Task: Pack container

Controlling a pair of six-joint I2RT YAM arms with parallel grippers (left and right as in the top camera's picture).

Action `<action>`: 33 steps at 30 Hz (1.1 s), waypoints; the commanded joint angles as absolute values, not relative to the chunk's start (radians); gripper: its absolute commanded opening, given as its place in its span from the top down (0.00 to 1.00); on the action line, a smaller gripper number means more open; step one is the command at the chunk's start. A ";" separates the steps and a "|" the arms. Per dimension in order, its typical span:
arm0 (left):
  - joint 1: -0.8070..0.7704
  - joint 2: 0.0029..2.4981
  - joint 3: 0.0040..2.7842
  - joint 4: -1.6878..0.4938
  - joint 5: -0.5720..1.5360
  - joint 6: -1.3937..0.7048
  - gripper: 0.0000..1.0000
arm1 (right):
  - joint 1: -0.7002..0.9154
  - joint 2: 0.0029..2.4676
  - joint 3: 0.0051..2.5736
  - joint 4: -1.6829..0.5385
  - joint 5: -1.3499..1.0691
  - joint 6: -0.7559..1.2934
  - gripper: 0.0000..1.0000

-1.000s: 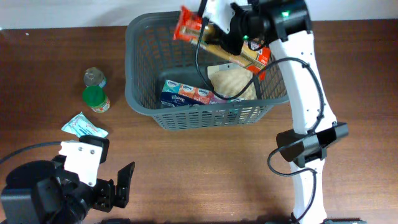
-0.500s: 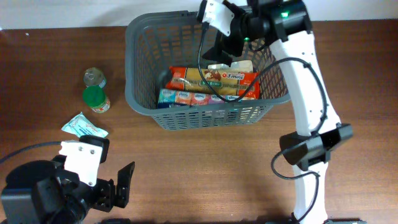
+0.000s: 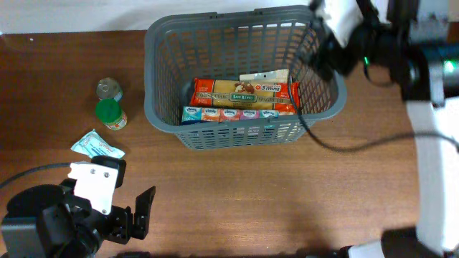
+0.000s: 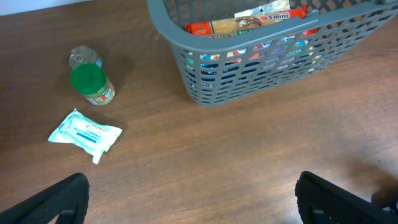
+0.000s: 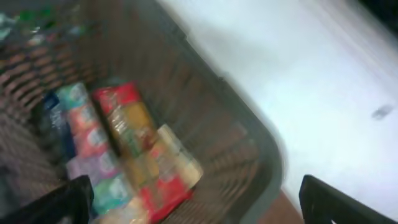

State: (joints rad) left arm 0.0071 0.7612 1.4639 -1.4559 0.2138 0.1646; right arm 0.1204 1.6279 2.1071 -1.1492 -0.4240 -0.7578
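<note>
The container [image 3: 153, 50] is a dark grey slotted basket at the table's back middle. Inside it a red and orange pasta packet [image 3: 244, 92] lies flat beside a row of tissue packs [image 3: 222, 113]. My right gripper [image 3: 333, 43] hovers over the basket's far right corner, blurred, open and empty. The right wrist view shows the packet [image 5: 146, 155] below, apart from the gripper [image 5: 193, 208]. My left gripper [image 3: 135, 188] rests open at the front left, with bare table between its fingers [image 4: 193, 199]. The basket [image 4: 249, 74] stands ahead of it.
Left of the basket stand a small can [image 3: 109, 88] and a green-lidded jar [image 3: 110, 113]. A pale blue wipes packet [image 3: 97, 145] lies nearer the front. The left wrist view shows the same jar [image 4: 91, 84], can [image 4: 84, 57] and wipes packet [image 4: 84, 130].
The right gripper let go of the pasta packet, which now lies flat in the basket. That gripper then rose and swung away to the right. The left arm has stayed still.
</note>
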 commanded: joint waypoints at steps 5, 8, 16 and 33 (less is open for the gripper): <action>0.009 0.764 1.463 -1.457 0.228 0.171 0.01 | 0.121 1.443 1.742 -1.166 -0.401 -0.720 0.01; 0.009 0.764 1.463 -1.457 0.228 0.171 0.01 | 0.103 1.367 1.679 -1.176 -0.345 -0.693 0.01; 0.009 0.764 1.463 -1.457 0.229 0.171 0.01 | -0.003 1.030 1.375 -1.111 -0.305 -0.607 0.01; 0.009 0.764 1.463 -1.457 0.228 0.171 0.01 | -0.088 0.883 1.246 -1.311 -0.385 -0.403 0.01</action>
State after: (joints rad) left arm 0.0071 0.7628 1.4639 -1.4563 0.2138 0.1646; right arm -0.0746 0.9066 1.2545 -1.2922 -0.3462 -0.4305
